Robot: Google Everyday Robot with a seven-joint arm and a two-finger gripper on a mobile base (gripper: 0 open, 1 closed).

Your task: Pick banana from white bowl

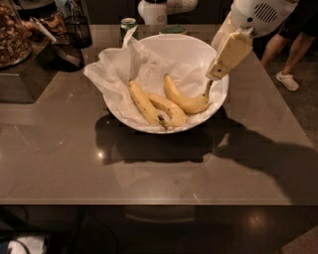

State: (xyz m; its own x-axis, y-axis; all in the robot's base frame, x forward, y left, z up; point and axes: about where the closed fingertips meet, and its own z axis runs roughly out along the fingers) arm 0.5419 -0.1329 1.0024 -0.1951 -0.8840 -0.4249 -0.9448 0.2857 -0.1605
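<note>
The white bowl [218, 106] stands at the back middle of the brown table, lined with crumpled white paper [107, 79]. Three bananas lie in it. The banana [184, 101], the thick curved one, lies on the right with its thin stem [207, 90] pointing up. A straighter slim banana [143, 101] lies on the left, and a short stubby one [171, 110] lies between them. My gripper [213, 74] comes down from the upper right over the bowl's right side, with its cream tip right at the top of the stem.
A green can [128, 24] and a white robot arm stand behind the bowl. A black wire basket [77, 27], tongs [49, 34] and a jar of nuts [10, 32] are at the back left. A person's legs [285, 54] are at the right.
</note>
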